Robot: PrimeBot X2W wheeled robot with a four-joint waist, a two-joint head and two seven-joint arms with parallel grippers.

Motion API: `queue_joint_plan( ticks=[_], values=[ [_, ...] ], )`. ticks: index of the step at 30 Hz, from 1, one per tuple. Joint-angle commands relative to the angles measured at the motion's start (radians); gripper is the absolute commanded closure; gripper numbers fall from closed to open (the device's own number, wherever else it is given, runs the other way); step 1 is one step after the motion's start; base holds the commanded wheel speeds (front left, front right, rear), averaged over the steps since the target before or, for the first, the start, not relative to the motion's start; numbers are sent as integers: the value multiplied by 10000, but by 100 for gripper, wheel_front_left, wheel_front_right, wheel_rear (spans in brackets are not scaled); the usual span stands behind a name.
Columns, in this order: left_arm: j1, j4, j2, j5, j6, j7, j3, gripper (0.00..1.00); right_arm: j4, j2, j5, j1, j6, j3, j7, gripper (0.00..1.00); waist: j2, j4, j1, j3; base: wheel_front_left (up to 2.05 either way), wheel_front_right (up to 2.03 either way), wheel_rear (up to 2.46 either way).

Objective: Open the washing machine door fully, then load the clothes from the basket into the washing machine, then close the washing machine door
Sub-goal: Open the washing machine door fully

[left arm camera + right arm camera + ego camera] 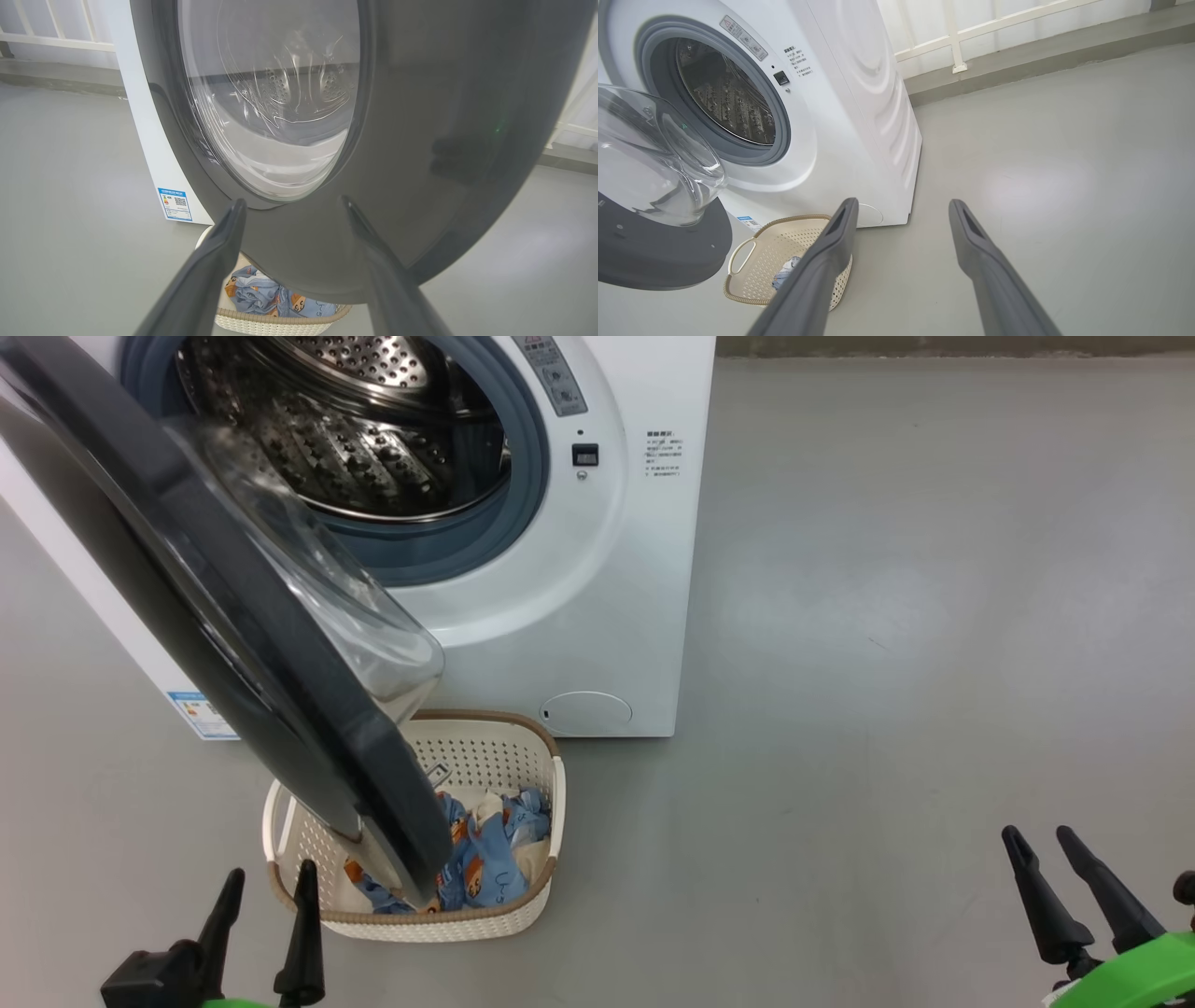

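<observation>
The washing machine door (233, 644) hung open at ten o'clock, its lower rim over the basket (485, 756) of clothes (495, 859) at six o'clock before the washing machine (597, 579). The left gripper (270, 877) and right gripper (1038, 840) spread their fingers wide, empty.

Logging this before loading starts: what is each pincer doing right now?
Left pincer: open, holding nothing.
Right pincer: open, holding nothing.
</observation>
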Motion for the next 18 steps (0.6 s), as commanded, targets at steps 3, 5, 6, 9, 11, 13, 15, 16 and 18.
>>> queue_joint_plan(
  ticks=[3, 5, 6, 9, 11, 13, 15, 16, 18],
  values=[
    [-135, -329, 181, 134, -16, -65, 358, 0, -670, 128, -1009, 504, 17, -721, -130, 0, 0, 40, 0, -37, 0, 0, 0],
    [-125, -351, 189, 146, -16, -65, 369, 0, -850, 299, -1476, 758, 17, -1013, -130, 0, 0, 58, 0, -53, 0, 0, 0],
    [-121, -360, 191, 148, -16, -65, 377, 0, -923, 383, -1674, 869, 17, -1100, -130, 0, 0, 62, 0, -57, 0, 0, 0],
    [-103, -382, 198, 174, -16, -65, 392, 0, -1027, 556, -2073, 1136, 17, -1140, -131, 0, 0, 59, 0, -61, 0, 0, 0],
    [-102, -380, 200, 202, -16, -65, 379, 0, -943, 620, -2198, 1270, 17, -1062, -131, 0, 0, 63, 0, -58, 0, 0, 0],
    [-108, -367, 199, 211, -16, -65, 362, 0, -879, 616, -2366, 1336, 17, -920, -131, 0, 0, 68, 0, -53, 0, 0, 0],
    [-120, -353, 198, 208, -16, -65, 361, 0, -831, 671, -2432, 1356, 17, -893, -131, 0, 0, 69, 0, -54, 0, 0, 0],
    [-123, -347, 198, 206, -16, -65, 361, 0, -818, 690, -2464, 1357, 17, -893, -131, 0, 0, 68, 0, -56, 0, 0, 0],
    [-121, -337, 197, 204, -16, -65, 363, 0, -790, 720, -2506, 1359, 17, -880, -131, 0, 0, 62, 0, -71, 0, 0, 0]
  ],
)
